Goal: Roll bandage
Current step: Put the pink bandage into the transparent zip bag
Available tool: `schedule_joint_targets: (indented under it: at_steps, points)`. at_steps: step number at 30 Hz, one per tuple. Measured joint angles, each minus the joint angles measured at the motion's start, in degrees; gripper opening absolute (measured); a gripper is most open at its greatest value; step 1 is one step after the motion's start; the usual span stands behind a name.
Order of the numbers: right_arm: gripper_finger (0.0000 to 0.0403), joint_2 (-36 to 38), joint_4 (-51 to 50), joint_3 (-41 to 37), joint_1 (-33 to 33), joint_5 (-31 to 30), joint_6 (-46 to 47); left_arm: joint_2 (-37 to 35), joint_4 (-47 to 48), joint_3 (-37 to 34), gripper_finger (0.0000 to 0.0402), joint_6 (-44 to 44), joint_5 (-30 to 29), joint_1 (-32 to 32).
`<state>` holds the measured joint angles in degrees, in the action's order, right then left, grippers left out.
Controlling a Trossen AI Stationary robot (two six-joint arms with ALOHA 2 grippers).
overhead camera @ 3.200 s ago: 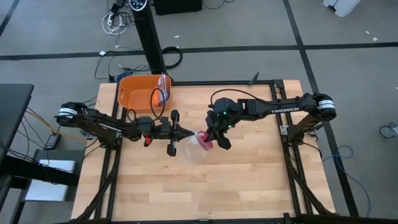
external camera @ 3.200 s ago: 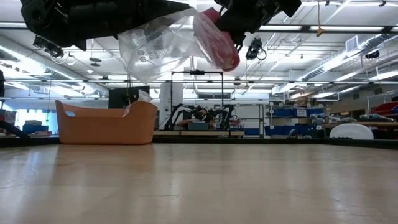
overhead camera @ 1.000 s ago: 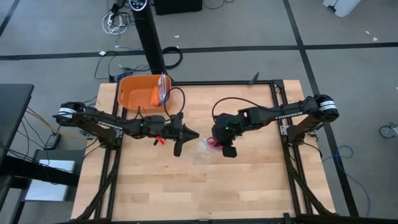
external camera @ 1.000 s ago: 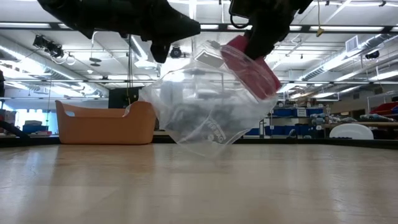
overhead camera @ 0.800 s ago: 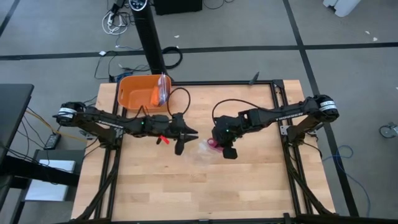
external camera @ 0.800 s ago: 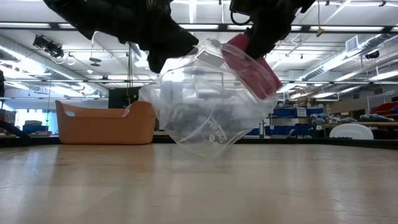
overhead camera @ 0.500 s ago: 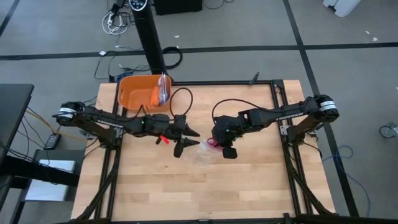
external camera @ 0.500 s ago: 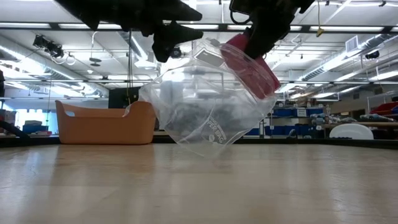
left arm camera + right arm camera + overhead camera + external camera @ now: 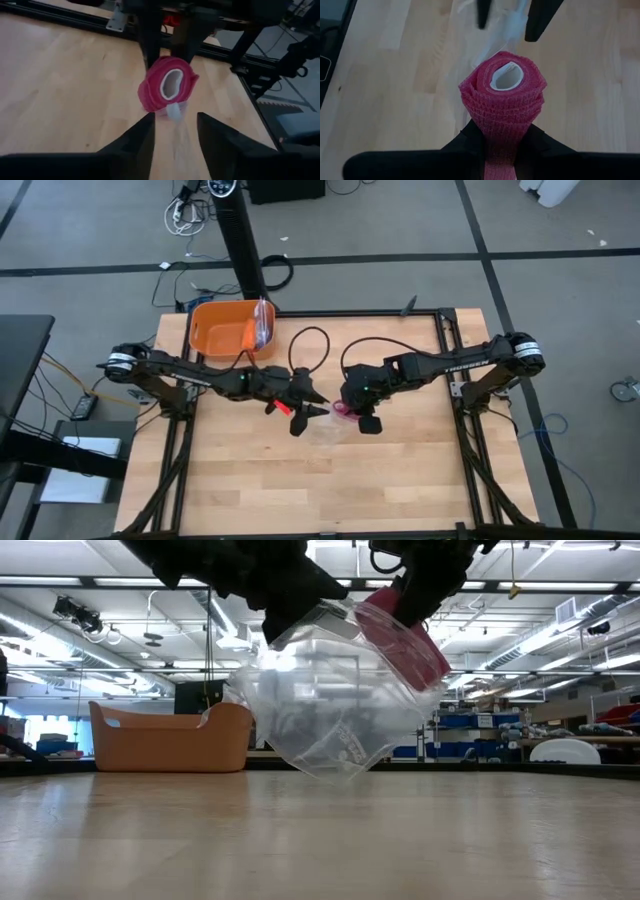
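The bandage (image 9: 503, 102) is a magenta-pink roll with a pale hollow core, held above the table's middle by my right gripper (image 9: 504, 145), which is shut on it. A clear plastic bag (image 9: 330, 710) hangs around and below the roll (image 9: 405, 640), clear of the tabletop. My left gripper (image 9: 175, 122) is open and comes from the table's left. Its fingers stand on either side of the bag's white-edged rim (image 9: 173, 111), just short of the roll (image 9: 167, 87). In the high view both grippers meet at the roll (image 9: 341, 409). My left gripper: I cannot tell whether its open fingers touch the bag's rim between them. My right gripper pinches a thin edge at one end of the roll between its two fingers. They slant down from the table's right and lie along the roll's axis. The roll is lifted clear, its open core facing my left gripper.
An orange tub (image 9: 225, 330) stands at the table's far left corner, holding a small clear packet (image 9: 263, 320). In the low view the tub (image 9: 170, 740) is behind the bag. Bare wooden tabletop (image 9: 330, 480) lies toward the near edge.
My left gripper has opened its fingers part way. It has then moved toward the table's right, up to the bag's rim and the roll, and tipped closer to level. My right gripper, the roll and the hanging bag have moved lower and a little to the right.
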<state>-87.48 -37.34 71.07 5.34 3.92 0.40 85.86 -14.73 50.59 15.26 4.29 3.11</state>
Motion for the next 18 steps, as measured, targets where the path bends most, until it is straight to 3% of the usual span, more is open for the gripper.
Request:
schedule_joint_targets:
  at_steps: [7,18]
  points:
    - [0.0058,0.0,-0.2,0.0,0.9,0.0,0.0,0.0,1.5,0.0,0.0015,-4.4,-0.6,0.1]
    - [0.0058,0.0,-1.3,0.0,2.1,-2.6,1.0,0.0,1.7,0.0,0.0003,-4.7,-6.6,0.1]
